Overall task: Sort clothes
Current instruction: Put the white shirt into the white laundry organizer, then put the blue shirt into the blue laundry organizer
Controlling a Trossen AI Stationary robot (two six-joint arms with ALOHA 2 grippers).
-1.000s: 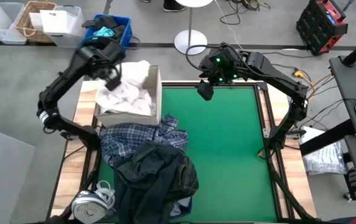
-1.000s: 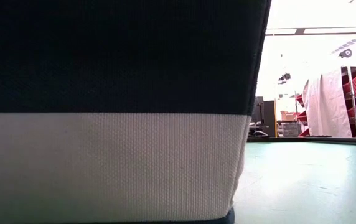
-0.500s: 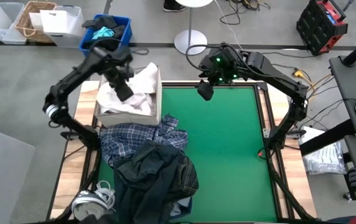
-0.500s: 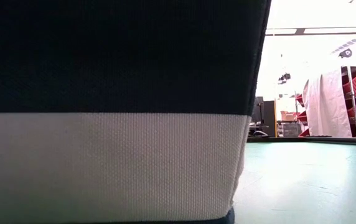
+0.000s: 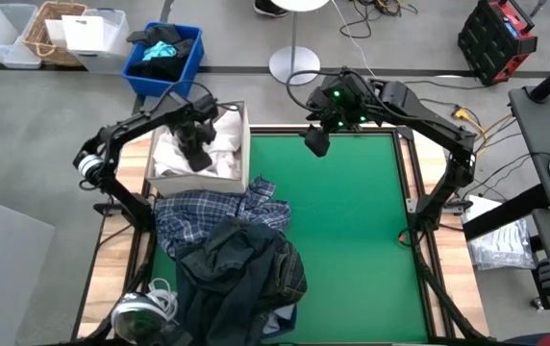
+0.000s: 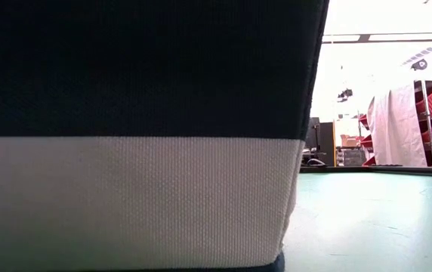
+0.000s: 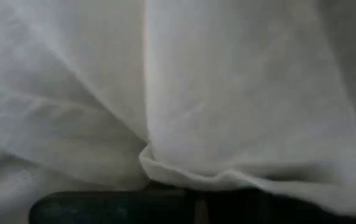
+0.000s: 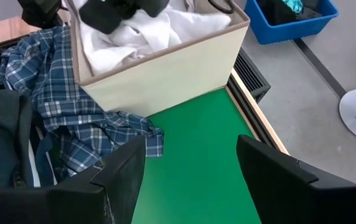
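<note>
Left gripper [image 5: 198, 152] is now down inside the beige fabric box [image 5: 243, 144], pressed into the white shirts [image 5: 219, 149], and whether it is open or closed I cannot tell; half a second earlier it was higher, over the box's far side. Right gripper [image 8: 190, 168] waits wide open and empty above the far edge of the green bench [image 5: 352, 221]. Remaining clothes, the plaid shirt [image 5: 208, 213] and the dark navy piece [image 5: 241, 269], lie on the bench just beside the box's near wall, nearer the left arm.

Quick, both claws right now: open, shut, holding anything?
Left claw: down in the beige fabric box on the white shirts; cannot be told.
Right claw: open, empty, above the green mat.
</note>
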